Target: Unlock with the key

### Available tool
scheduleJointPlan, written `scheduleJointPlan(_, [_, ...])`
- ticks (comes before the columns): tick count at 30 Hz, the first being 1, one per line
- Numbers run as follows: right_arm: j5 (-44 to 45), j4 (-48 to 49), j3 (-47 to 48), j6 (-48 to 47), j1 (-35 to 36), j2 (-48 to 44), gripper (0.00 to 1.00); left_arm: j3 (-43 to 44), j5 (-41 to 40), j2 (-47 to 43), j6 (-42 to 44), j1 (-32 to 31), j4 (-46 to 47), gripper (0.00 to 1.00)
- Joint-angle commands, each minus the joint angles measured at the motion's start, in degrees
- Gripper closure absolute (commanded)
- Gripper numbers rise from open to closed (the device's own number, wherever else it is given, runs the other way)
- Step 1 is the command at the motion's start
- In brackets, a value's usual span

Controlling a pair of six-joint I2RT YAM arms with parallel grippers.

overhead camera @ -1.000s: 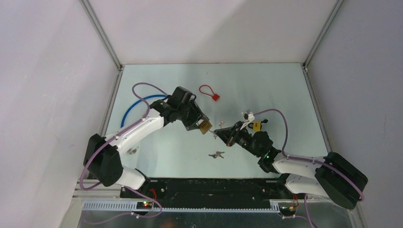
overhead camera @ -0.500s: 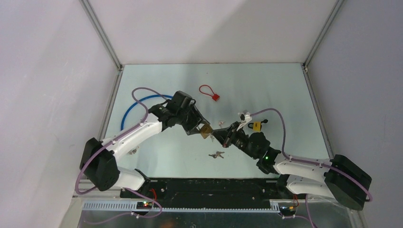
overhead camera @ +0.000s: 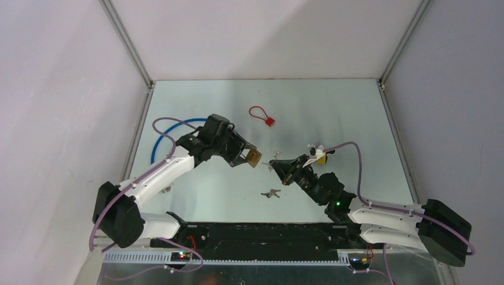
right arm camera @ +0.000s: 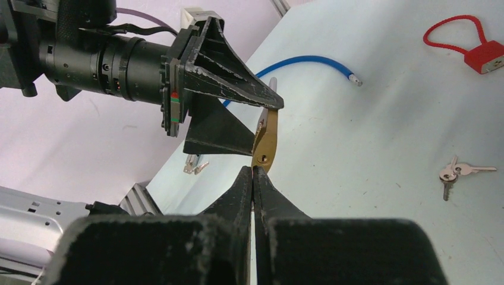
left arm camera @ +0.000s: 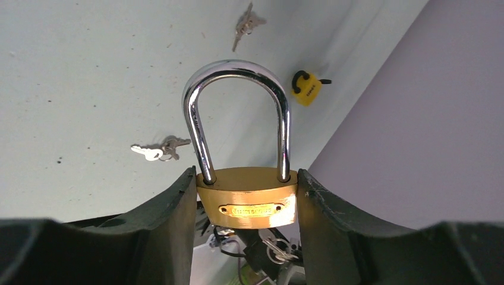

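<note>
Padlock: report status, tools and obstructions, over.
Left tool clamped on brass padlock, shackle shut. Right tool shut, tips just short of padlock's base; key itself held in tips. Only that key between them; loose keys lie well aside.

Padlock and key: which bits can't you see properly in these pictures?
- Key: right wrist view, the shut right gripper hides the one it holds.
- Padlock label: left wrist view, writing too blurred to read.
- Padlock sides: left wrist view, the left gripper fingers cover them.
- Yellow lock: top view, tiny, partly behind the right arm.
</note>
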Motion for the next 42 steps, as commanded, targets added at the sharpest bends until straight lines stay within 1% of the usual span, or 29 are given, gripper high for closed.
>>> scheduleJointPlan(1, [3.2,4.6,0.0,-1.6,0.7,0.5,1.0,0.6,1.1,-4.3,-3.8,0.4,5.2,1.0])
scheduleJointPlan(19, [6.2,15.0,0.3,-5.2,1.6,5.1,1.0,0.0,3.7,-5.1,-5.5,0.4,7.6,1.0])
scheduleJointPlan(28, [6.6,15.5,0.8,-5.5,1.6,6.3,1.0,-0.2,4.3,-5.4,-5.9,0.4,8.2,1.0])
scheduleJointPlan(35, [7.4,14.2,1.1,-5.1,1.6,6.7,1.0,-0.4,4.4,-5.2,-6.1,0.4,8.6,1.0])
scheduleJointPlan(42, [6.4,15.3,1.3,-4.7,1.7,7.6,1.0,-0.5,4.5,-5.3,-6.3,0.4,8.9,1.0])
